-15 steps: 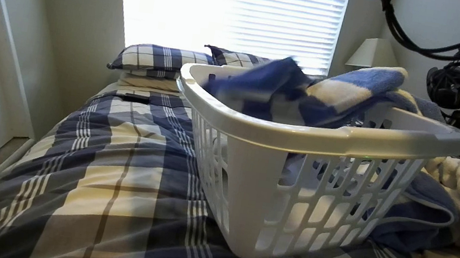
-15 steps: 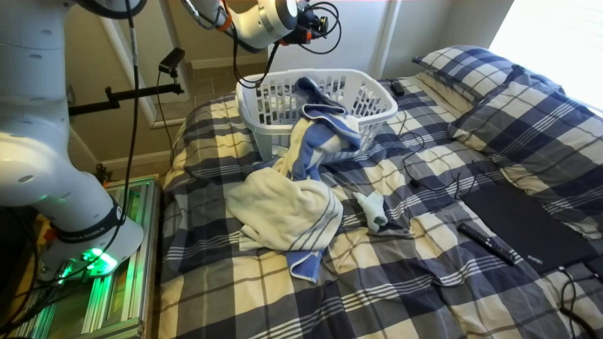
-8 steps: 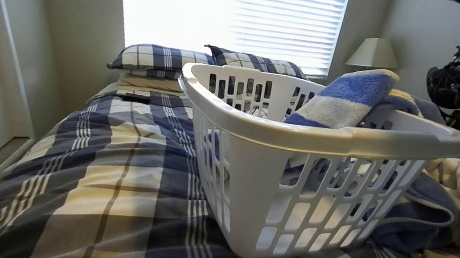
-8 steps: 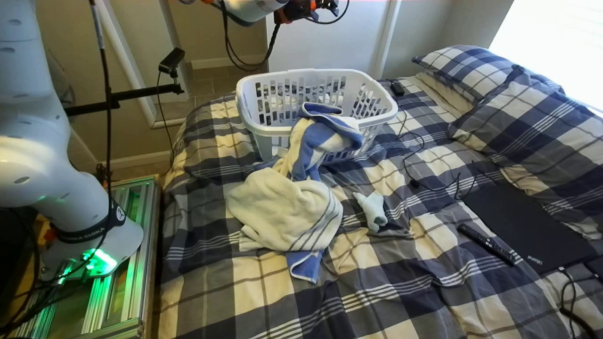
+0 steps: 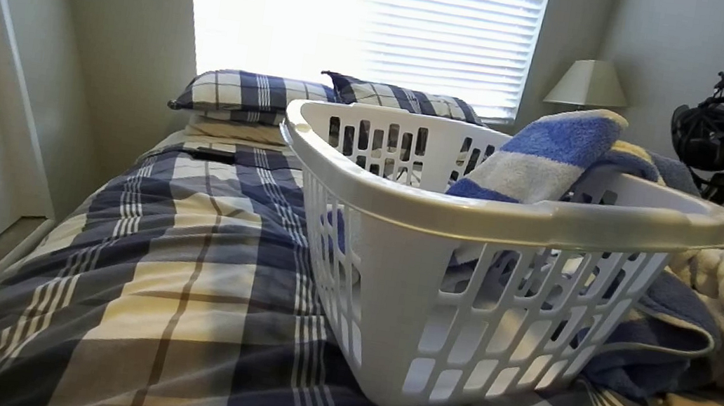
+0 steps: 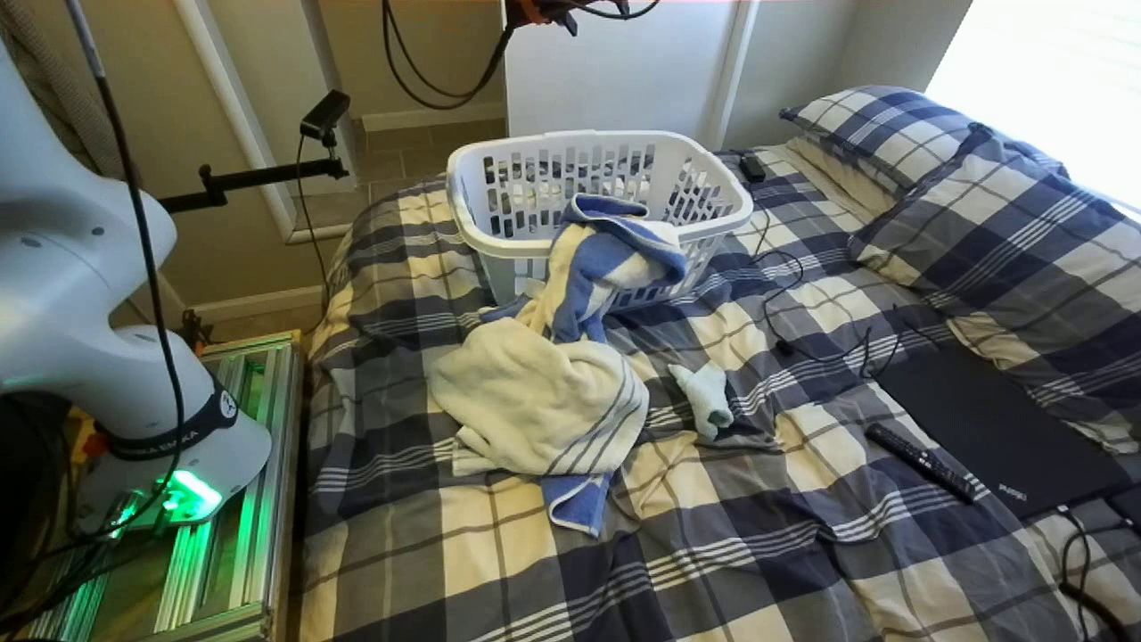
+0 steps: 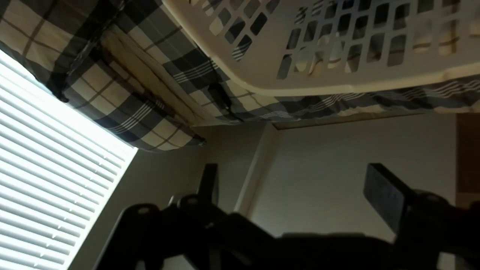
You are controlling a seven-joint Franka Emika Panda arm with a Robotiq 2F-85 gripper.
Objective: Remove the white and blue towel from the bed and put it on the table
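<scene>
A white and blue towel (image 6: 572,276) hangs over the rim of the white basket, one end inside it, as both exterior views show; its striped fold (image 5: 558,145) rises above the rim. Pale bunched cloth (image 6: 535,392) with a blue corner (image 6: 579,504) lies in front on the plaid bed (image 6: 802,553); whether it is all one towel I cannot tell. High above the basket, at the top edge of an exterior view, is my gripper (image 6: 595,20). In the wrist view the gripper (image 7: 293,172) stands open, nothing between its fingers. The work surface, the bed, is in view.
The white basket (image 5: 404,205) stands on the bed. Near the cloth lies a small pale green item (image 6: 704,397). A remote (image 6: 923,462), a black laptop (image 6: 989,428) and cables are toward the pillows (image 6: 891,134). A camera on a bracket (image 6: 325,116) sticks out near the arm.
The towel's end, in mid-air over the basket a second ago, has dropped inside. My arm has lifted up and back, away from the towel, which now lies still.
</scene>
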